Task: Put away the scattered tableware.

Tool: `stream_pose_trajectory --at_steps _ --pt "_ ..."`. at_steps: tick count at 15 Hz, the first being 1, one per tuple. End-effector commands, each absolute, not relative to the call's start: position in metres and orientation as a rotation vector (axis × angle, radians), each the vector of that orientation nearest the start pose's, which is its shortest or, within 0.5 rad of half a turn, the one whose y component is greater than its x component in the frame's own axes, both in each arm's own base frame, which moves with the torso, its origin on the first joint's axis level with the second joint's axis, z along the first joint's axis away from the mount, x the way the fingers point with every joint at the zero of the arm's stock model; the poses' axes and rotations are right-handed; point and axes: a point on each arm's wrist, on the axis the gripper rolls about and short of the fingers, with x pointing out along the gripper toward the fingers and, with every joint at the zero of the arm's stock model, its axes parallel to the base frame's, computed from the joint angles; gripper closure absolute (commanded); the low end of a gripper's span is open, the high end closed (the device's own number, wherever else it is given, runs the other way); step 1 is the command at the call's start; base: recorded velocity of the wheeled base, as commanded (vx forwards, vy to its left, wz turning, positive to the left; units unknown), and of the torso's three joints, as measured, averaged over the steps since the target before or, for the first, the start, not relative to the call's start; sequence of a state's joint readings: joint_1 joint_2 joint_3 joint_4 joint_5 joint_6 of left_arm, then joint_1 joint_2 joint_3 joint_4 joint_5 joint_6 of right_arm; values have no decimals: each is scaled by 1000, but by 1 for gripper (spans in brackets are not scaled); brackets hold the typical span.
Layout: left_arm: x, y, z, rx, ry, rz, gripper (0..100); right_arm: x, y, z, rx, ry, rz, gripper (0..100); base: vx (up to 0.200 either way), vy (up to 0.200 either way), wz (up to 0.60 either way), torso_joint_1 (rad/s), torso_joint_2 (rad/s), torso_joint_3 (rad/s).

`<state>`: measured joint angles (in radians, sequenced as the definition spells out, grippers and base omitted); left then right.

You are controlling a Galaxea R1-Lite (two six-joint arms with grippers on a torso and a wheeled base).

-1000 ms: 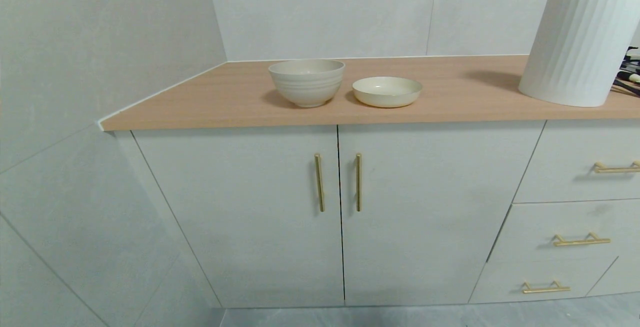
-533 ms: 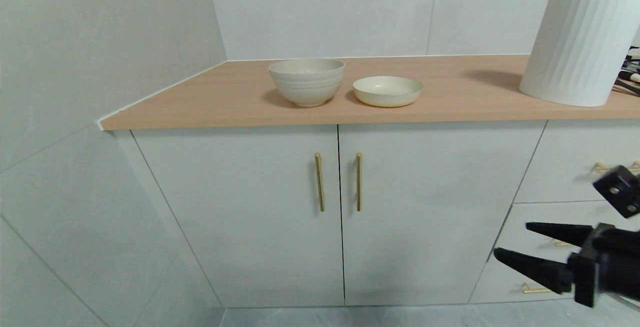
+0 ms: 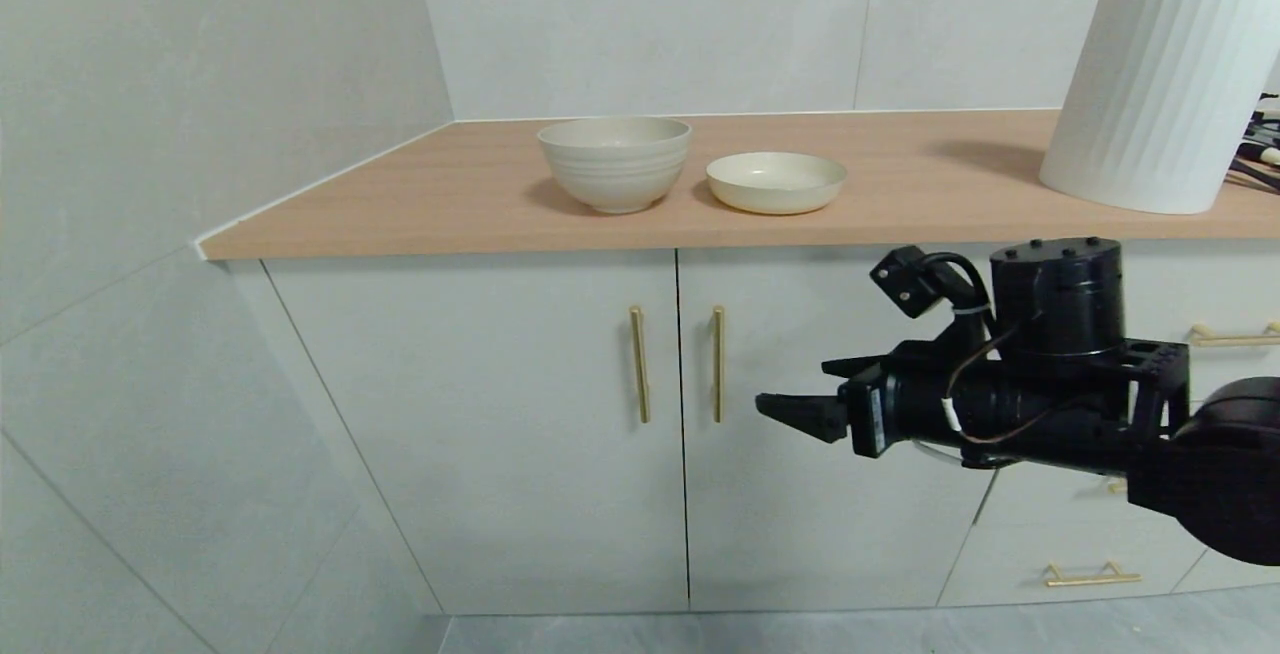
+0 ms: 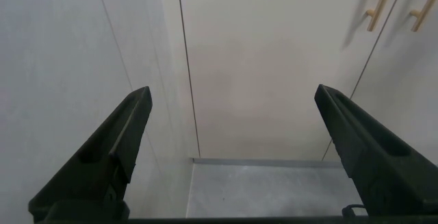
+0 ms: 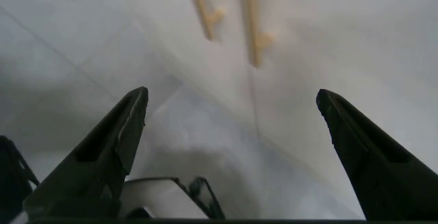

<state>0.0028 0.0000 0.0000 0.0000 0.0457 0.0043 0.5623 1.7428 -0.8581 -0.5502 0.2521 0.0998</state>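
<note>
Your tableware's all up on the light-brown wood-look countertop point(image 3: 400, 219). There's a deep cream ribbed bowl point(image 3: 614, 162) and, just beside it at its 3 o'clock w/ a small gap between, a shallow cream dish point(image 3: 776, 182). Both sit upright, and the dish looks empty. Can't see down into the bowl tbh. Well apart, further out at 3 o'clock from the dish, a tall white ribbed cylinder point(image 3: 1160, 94) stands on the same top.

Under the counter you've got two white cabinet doors point(image 3: 500, 434), both shut. A pair of vertical brass bar handles point(image 3: 640, 364) sits either side of the centre seam, approx 6 o'clock from the bowl. White drawers point(image 3: 1040, 554) w/ brass pulls are at the doors' 3 o'clock.

The black right gripper point(image 3: 797, 386) hangs in front of the right-hand door, approx 6 o'clock from the dish and below counter level. It points toward 9 o'clock, near the handles but not touching. Its fingers are spread wide w/ nothing between them.

The left gripper point(image 4: 233, 90) is spread wide too and is empty. It's low down, facing the white cabinet front, w/ grey floor point(image 4: 260, 190) under it.
</note>
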Motion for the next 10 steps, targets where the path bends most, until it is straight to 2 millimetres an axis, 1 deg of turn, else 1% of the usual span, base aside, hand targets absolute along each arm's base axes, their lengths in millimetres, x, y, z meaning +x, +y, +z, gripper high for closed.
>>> stream_pose_trajectory --at_steps 1,5,7,8,10 --pt "-23 1 75 5 0 49 0 279 194 156 68 445 803 0 0 0 0 0 0 0" --pt "-23 1 75 5 0 49 0 293 207 160 221 356 813 0 0 0 0 0 0 0" --pt "-23 1 76 6 2 49 0 297 210 154 221 365 812 0 0 0 0 0 0 0" --pt "-23 1 75 6 0 49 0 304 216 150 231 370 813 0 0 0 0 0 0 0" --pt "-23 1 75 6 0 49 0 311 221 145 271 368 810 0 0 0 0 0 0 0"
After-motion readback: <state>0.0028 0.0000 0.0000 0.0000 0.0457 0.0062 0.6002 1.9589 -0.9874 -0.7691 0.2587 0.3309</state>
